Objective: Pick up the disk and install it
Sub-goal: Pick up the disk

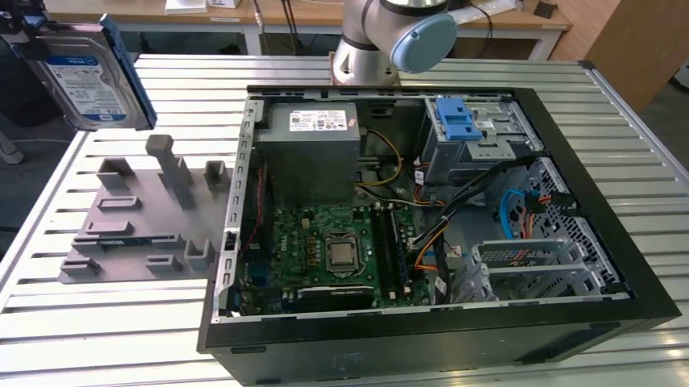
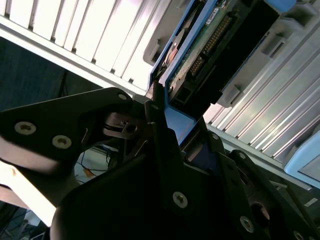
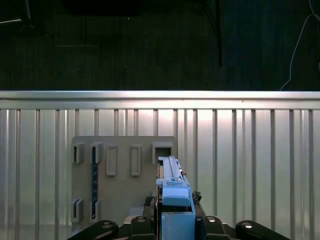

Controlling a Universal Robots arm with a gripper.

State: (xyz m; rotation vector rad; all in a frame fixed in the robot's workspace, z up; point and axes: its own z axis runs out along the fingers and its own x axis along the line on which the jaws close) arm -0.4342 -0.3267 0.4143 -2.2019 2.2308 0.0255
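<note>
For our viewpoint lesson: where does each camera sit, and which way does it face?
Exterior view: off the arm, looking down on the computer case, fixture plate and disk; arm base shows.
First wrist view: on the arm, facing down past the hand onto that plate.
Second wrist view: close behind the hand.
All share the disk.

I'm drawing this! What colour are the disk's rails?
The disk's rails are blue; see first wrist view.

Fixture plate, grey, with slots and upright posts: lying beneath the gripper on the slatted metal table. Computer case, black, open: on the same table, well apart from the gripper, beside the plate. Contents: grey power-supply box, green motherboard, metal cage with blue latch, loose cables. Behind the table, apparently a wooden bench.
</note>
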